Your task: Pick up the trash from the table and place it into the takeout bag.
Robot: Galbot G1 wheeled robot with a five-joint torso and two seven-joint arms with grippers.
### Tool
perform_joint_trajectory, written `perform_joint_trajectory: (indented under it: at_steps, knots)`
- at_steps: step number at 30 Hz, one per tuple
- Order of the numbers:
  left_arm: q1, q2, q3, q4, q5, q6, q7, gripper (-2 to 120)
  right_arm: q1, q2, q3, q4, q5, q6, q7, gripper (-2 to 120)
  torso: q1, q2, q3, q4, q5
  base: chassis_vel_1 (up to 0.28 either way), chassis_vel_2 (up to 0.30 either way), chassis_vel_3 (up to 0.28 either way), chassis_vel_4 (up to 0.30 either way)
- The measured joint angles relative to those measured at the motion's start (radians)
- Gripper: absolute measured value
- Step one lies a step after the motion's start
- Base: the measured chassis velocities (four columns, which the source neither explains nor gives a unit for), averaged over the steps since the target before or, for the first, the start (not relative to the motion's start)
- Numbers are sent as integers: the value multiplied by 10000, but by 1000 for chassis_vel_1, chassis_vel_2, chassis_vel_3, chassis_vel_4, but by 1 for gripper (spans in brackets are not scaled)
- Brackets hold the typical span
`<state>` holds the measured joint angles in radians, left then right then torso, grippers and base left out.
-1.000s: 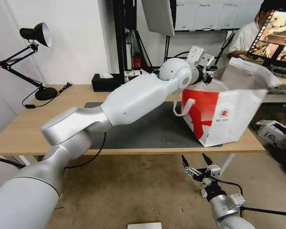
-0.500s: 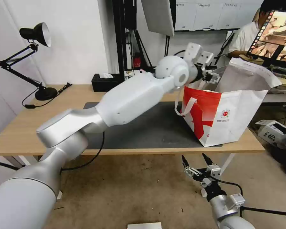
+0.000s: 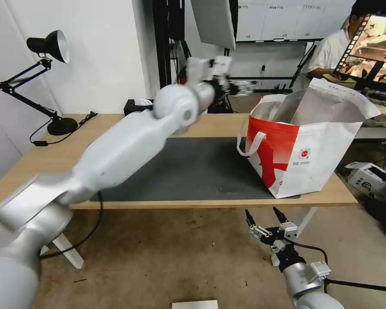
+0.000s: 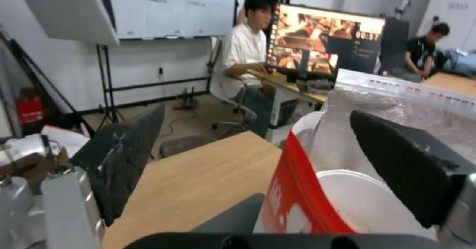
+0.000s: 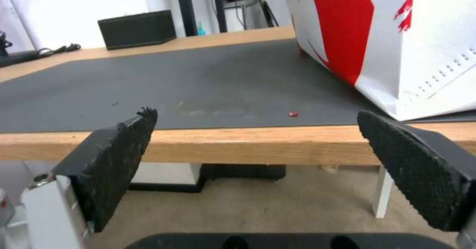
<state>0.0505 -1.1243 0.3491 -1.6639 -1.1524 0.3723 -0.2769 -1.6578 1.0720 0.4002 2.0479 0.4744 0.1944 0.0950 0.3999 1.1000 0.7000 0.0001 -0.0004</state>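
A: Now, item one, takeout bag (image 3: 306,156)?
B: Large boxy white bag, red side panel, small round red logo, white loop handle hanging on the red side. Stands upright on the counter (image 3: 38,171), partly on the dark grey mat (image 3: 193,171), mouth open, silver foil lining showing.

A: Contents?
B: In the left wrist view, a white round bowl (image 4: 359,200) sits inside the bag, just behind the red panel. What it holds cannot be made out.

A: Left hand (image 3: 238,88)?
B: Raised above the counter, beside the bag's mouth on the side away from the logo, apart from the bag. Fingers (image 4: 121,159) spread wide, nothing between them.

A: Right hand (image 3: 268,216)?
B: Low, below the counter's front edge, beneath the bag. Fingers (image 5: 106,159) spread wide, holding nothing, pointing up toward the counter edge.

A: Mat surface?
B: One tiny red crumb (image 5: 293,113) near the front edge, close to the bag's base.

A: Other entries?
B: Black tissue box (image 3: 142,110) at the counter's back edge, well apart from the bag, white tissue poking from its top. Black desk lamp (image 3: 40,81) on the counter's far end from the bag.
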Motion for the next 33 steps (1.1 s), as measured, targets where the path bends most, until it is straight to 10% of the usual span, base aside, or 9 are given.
perform_joint_trajectory:
  at_steps: [33]
  knots:
    - [10198,2513,-5903,-4694,5293,-2486,500,100,0,0,0,-1,0,0,0,100,-1,0,0,1,4,0,0,0,0]
